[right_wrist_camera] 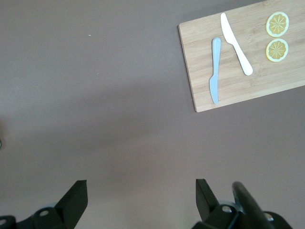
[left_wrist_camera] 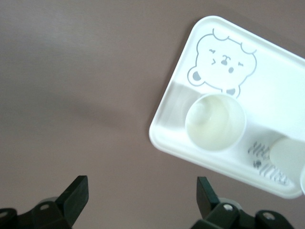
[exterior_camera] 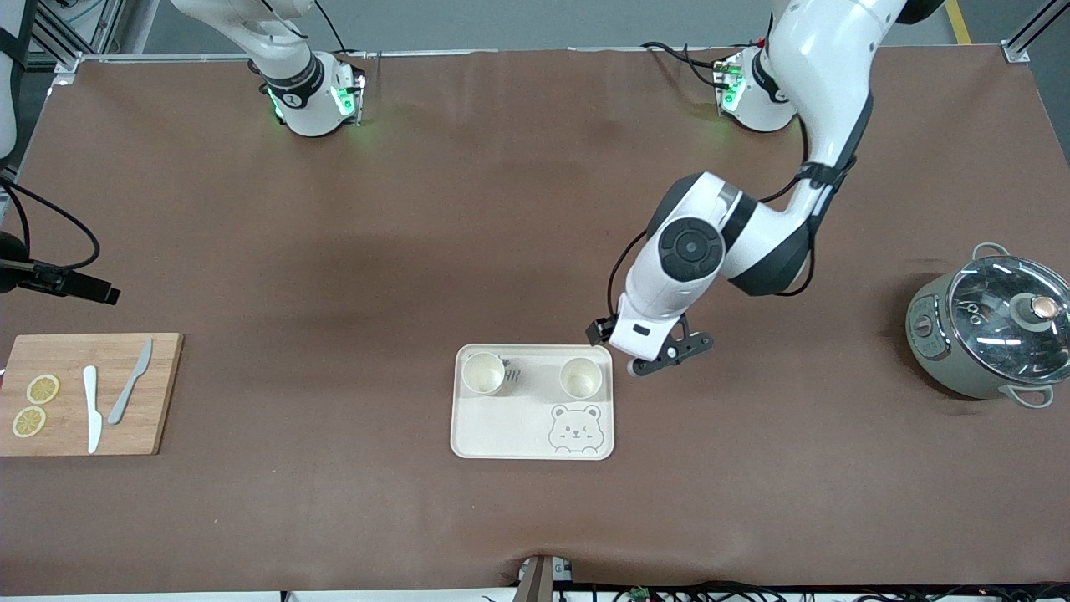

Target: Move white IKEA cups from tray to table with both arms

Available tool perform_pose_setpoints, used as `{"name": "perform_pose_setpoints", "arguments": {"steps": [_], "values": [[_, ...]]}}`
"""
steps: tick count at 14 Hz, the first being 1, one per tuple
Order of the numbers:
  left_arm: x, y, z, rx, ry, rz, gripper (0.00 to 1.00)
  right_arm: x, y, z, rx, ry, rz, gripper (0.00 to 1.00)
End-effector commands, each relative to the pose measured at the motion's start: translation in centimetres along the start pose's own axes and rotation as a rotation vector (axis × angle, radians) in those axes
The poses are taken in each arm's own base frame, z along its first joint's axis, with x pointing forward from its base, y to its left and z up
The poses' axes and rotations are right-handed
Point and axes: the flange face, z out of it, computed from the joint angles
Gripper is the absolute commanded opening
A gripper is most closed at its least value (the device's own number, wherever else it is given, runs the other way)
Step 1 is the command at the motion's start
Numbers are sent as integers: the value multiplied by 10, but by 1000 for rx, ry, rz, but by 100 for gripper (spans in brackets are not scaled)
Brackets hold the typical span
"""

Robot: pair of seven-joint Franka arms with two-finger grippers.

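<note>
1. The tray [exterior_camera: 532, 435], cream-white with a grey bear face, lies on the brown bench [exterior_camera: 501, 234] near the middle of its length, close to the front camera's edge.
2. Two white cups stand upright, mouths up, along the tray's edge farther from the front camera: one cup [exterior_camera: 581, 378] at the end toward the left arm, the other cup [exterior_camera: 484, 373] at the end toward the right arm. They stand well apart, which would let each arm take its own cup without crowding the other.
3. The left gripper [exterior_camera: 660, 355] hangs over bare bench just beside the tray's corner, at about 1 to 2 o'clock from the nearer cup in the front view. Its jaws stand wide apart and hold nothing; the left wrist view shows both fingertips [left_wrist_camera: 76, 191] empty, with the cup [left_wrist_camera: 215, 121] ahead of them.
4. The left arm reaches out from its base with the elbow raised and the forearm angled down toward the tray, a pose that appears to prepare a grasp of that cup.
5. The right gripper [right_wrist_camera: 138, 200], at the left edge of the front view, waits over bare bench, jaws apart and empty.
6. A wooden cutting board [exterior_camera: 88, 393] at the right arm's end carries two knives [exterior_camera: 109, 397] and two lemon slices [exterior_camera: 35, 405]; a lidded pot [exterior_camera: 991, 330] stands at the left arm's end.
</note>
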Motion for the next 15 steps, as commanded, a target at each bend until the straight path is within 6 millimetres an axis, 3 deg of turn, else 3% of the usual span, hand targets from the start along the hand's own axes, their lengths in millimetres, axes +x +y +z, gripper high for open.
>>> {"name": "perform_pose_setpoints", "arguments": {"steps": [1, 4, 7, 8, 9, 12, 13, 14, 15], "values": [[8, 11, 33, -25, 55, -39, 100, 7, -7, 2, 6, 20, -1, 100], [14, 16, 54, -93, 79, -66, 97, 13, -22, 4, 31, 63, -13, 100], [22, 16, 70, -140, 93, -79, 86, 21, -22, 30, 49, 35, -14, 100], [21, 16, 80, -144, 90, -79, 78, 23, -19, 33, 48, 27, -11, 100], [22, 15, 85, -147, 91, -78, 65, 29, -25, 51, 43, -1, -13, 100], [22, 14, 92, -142, 86, -74, 24, 31, -34, 60, 37, -10, -16, 100], [21, 14, 92, -140, 85, -70, 9, 38, -44, 81, 31, -39, -26, 100], [22, 13, 91, -140, 89, -55, 0, 42, -49, 92, 29, -45, -31, 100], [24, 13, 90, -141, 90, -57, 0, 44, -50, 95, 51, -42, -27, 100]]}}
